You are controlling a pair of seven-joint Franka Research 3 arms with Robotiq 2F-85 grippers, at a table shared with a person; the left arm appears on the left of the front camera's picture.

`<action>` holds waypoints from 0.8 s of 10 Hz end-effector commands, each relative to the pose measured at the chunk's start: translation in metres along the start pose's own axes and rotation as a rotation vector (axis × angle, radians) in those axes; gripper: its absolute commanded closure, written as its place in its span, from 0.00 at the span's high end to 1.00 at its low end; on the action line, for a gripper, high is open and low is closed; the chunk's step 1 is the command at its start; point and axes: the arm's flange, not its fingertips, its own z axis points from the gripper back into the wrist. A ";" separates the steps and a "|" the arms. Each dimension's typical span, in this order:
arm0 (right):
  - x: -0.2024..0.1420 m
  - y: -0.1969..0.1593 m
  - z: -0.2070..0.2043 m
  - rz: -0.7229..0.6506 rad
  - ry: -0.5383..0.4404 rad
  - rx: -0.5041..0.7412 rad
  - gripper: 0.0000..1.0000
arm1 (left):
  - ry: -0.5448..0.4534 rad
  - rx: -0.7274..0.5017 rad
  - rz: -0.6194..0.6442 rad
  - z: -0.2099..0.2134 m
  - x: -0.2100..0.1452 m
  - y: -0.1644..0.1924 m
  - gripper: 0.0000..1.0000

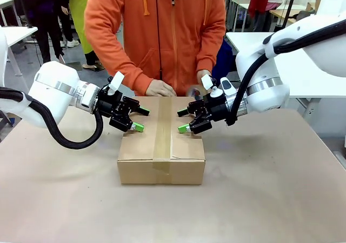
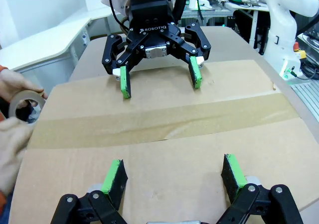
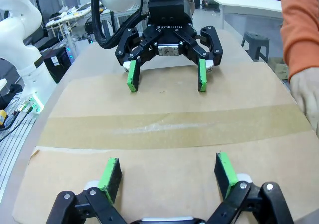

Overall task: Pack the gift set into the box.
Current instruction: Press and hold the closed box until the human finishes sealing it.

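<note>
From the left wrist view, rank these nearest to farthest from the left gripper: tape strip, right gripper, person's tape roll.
From the left gripper:
1. Tape strip, just ahead, across the box top.
2. Tape roll, at the picture's left edge, in the person's hand.
3. Right gripper, opposite, over the box's far edge.

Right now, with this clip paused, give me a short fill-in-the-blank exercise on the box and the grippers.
1. The box's top flaps are ____.
2. A strip of brown ____ runs along the seam between the flaps.
3. The left gripper and the right gripper both have their jaws ____, each over its own side of the lid.
4. The person's hand holds a ____ of tape at the box's far edge.

Missing words: closed; tape; open; roll
</note>
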 end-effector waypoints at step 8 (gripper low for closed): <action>0.000 0.000 0.000 0.000 0.000 0.000 1.00 | 0.000 0.000 0.000 0.000 0.000 0.000 1.00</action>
